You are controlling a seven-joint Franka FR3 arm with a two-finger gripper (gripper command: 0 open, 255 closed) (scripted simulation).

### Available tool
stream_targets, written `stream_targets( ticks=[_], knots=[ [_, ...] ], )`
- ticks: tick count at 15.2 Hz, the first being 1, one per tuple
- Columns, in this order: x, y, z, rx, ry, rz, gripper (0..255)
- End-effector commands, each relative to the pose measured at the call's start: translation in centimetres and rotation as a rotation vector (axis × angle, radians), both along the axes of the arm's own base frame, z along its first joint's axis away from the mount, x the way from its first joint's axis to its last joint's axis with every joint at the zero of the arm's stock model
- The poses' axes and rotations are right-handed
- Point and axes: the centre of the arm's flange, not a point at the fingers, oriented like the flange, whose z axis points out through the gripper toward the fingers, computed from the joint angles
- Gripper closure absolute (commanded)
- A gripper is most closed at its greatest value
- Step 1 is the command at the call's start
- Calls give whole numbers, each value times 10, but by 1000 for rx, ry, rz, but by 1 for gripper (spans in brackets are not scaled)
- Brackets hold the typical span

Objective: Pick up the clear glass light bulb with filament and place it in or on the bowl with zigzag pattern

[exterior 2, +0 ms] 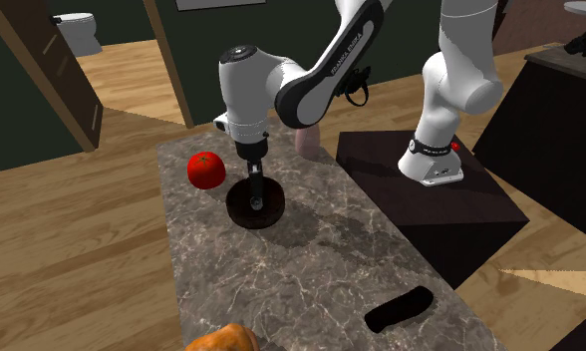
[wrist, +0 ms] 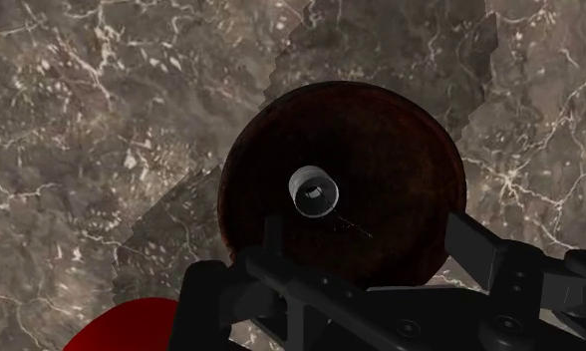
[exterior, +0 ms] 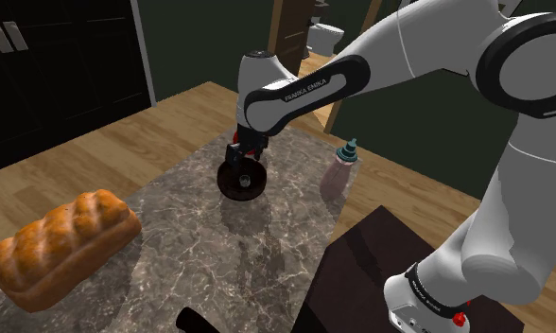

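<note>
Wears white shells (exterior: 408,47) with dark joint bands (exterior: 524,45). Bears "FRANKA EMIKA" lettering (exterior: 304,92) on one link. Ends in an all-black gripper (wrist: 364,221); shows a red dot (exterior: 459,318) at the base.

It is dim in here, the walls sunk in dark green gloom, and what light there is falls from overhead. The white arm (exterior: 427,47) is the brightest thing, evenly lit with no glare. Its shadow lies soft and grey on the marble table (exterior: 172,227) just beside the bowl (exterior: 226,185). In the wrist view that shadow has jagged, blocky edges, the bowl's inside is almost black, and a pale glint sits on the light bulb (wrist: 314,191). The bread loaf (exterior: 63,246) glows warm orange.
</note>
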Motion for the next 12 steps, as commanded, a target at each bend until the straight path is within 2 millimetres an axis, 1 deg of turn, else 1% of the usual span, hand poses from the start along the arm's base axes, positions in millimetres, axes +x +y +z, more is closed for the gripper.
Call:
stream_targets(
  ticks=[1,4,12],
  knots=[
    [0,0,13,0,0,0,0],
    [0,0,50,0,0,0,0],
    [0,0,50,0,0,0,0]
  ],
)
